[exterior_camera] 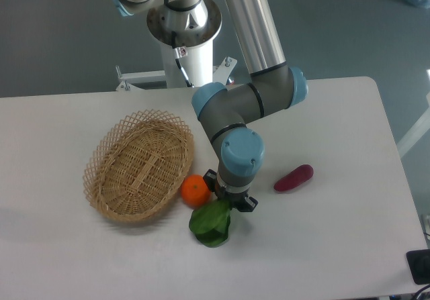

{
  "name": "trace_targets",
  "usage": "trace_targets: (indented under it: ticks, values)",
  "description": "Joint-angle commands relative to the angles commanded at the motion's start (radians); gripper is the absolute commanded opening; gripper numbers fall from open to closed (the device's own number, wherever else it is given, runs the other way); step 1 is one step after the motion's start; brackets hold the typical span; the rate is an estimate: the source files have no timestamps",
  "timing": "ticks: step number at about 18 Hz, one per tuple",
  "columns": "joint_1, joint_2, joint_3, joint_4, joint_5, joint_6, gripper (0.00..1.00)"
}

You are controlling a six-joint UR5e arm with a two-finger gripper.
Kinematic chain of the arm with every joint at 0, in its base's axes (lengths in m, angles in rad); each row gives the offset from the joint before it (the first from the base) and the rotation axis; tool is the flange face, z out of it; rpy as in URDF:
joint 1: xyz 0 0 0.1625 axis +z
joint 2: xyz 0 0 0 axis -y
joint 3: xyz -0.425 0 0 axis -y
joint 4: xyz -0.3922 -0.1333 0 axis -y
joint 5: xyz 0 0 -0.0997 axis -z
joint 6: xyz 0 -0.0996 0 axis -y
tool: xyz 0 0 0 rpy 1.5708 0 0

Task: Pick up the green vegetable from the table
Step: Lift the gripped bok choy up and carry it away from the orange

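Observation:
The green vegetable (211, 224), dark leafy green with a paler stem end, lies on the white table (336, 246) just right of and below an orange. My gripper (228, 203) hangs straight down over its upper right end, at the stem. The black fingers show on either side of the wrist body, but I cannot make out whether they are open or shut, or whether they touch the vegetable.
An orange (195, 190) sits beside the vegetable, against the rim of a wicker basket (140, 165) to the left. A purple-red elongated vegetable (293, 177) lies to the right of the arm. The robot base (185, 38) stands at the table's far edge.

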Motion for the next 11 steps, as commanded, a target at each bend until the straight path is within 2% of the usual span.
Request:
trace_targets:
  ticks: [2,5,8,9,11]
  values:
    - [0.003,0.002,0.017,0.000,0.000,0.005,0.04]
    - [0.006,-0.003,0.077,-0.003,0.000,0.005,0.04]
    - [0.043,0.005,0.094,-0.005,0.000,0.011,0.04]
    - [0.061,0.017,0.104,-0.014,-0.002,0.012,0.04]
    - [0.083,0.012,0.165,-0.073,-0.002,0.014,0.04]
